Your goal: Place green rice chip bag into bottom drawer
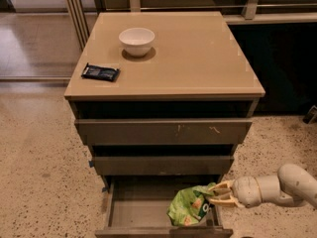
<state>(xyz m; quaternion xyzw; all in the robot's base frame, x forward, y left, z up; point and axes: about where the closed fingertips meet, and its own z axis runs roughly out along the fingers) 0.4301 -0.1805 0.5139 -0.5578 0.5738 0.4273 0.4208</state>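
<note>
The green rice chip bag (188, 206) is a shiny bright-green bag that sits low inside the open bottom drawer (138, 209), at its right end. My gripper (216, 193) reaches in from the right, just over the drawer's right wall. It is shut on the bag's upper right corner. The pale arm runs off to the lower right. The drawer's left part shows a bare floor.
A white bowl (136, 40) and a small dark-blue packet (100, 72) lie on the tan cabinet top (198, 58). The two upper drawers (163, 131) with scuffed fronts stand slightly pulled out above the bottom one. Speckled floor surrounds the cabinet.
</note>
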